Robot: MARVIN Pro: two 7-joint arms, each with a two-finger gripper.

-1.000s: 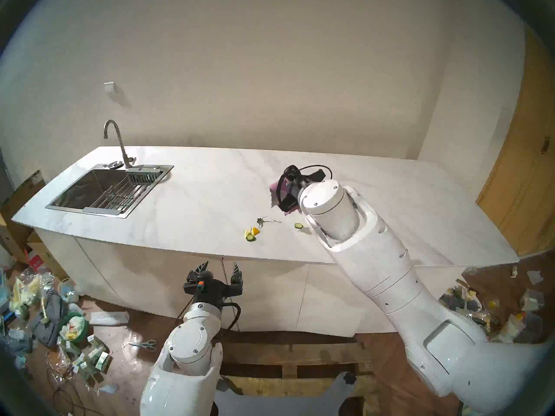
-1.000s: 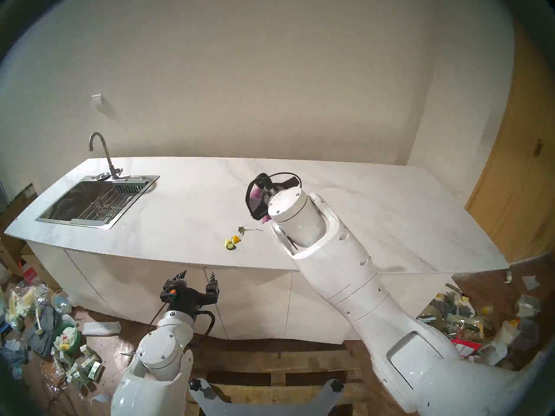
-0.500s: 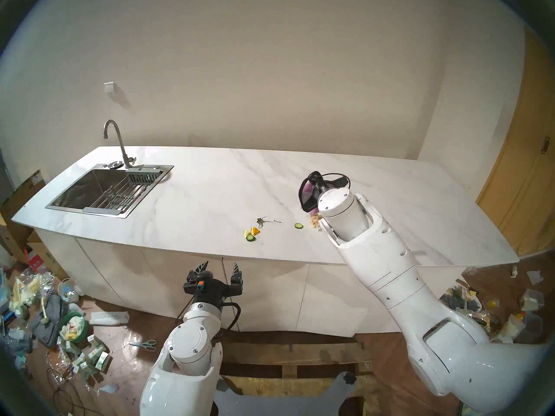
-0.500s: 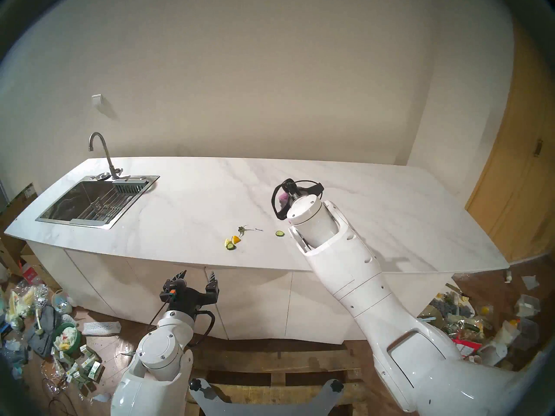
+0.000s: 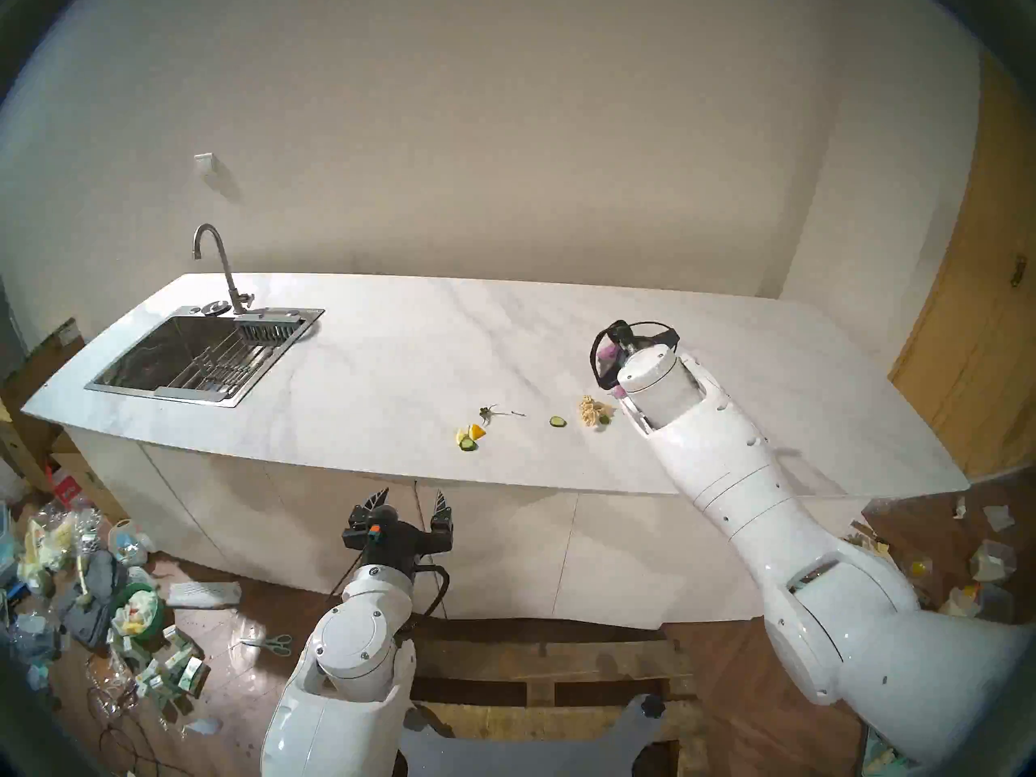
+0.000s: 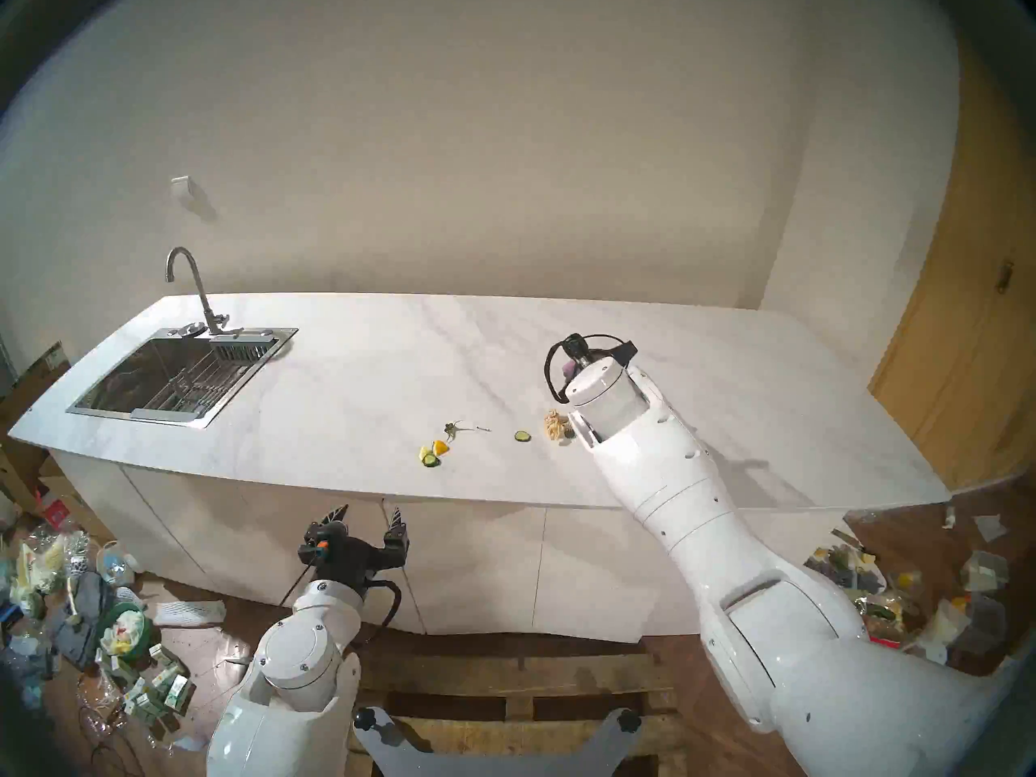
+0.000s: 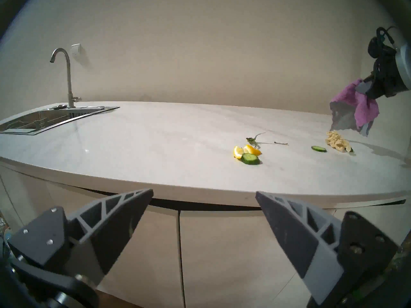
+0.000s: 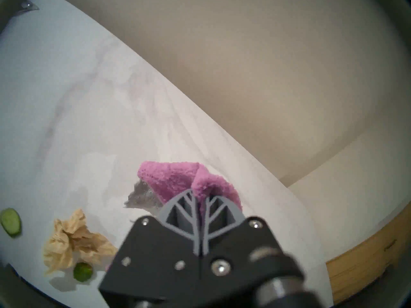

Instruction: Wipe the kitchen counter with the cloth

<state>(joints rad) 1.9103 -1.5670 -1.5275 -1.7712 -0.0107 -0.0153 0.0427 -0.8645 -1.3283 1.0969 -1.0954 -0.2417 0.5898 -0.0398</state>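
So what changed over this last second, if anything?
The right gripper, shut on the cloth throughout, swung rightward along the kitchen counter, uncovering the beige scrap it had hidden. Nothing was released. The left gripper, cucumber slice and lemon pieces stayed put.

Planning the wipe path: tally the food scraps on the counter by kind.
Cucumber pieces: 3
Citrus wedges: 2
Leafy sprig: 1
Beige crumpled scrap: 1
Total: 7
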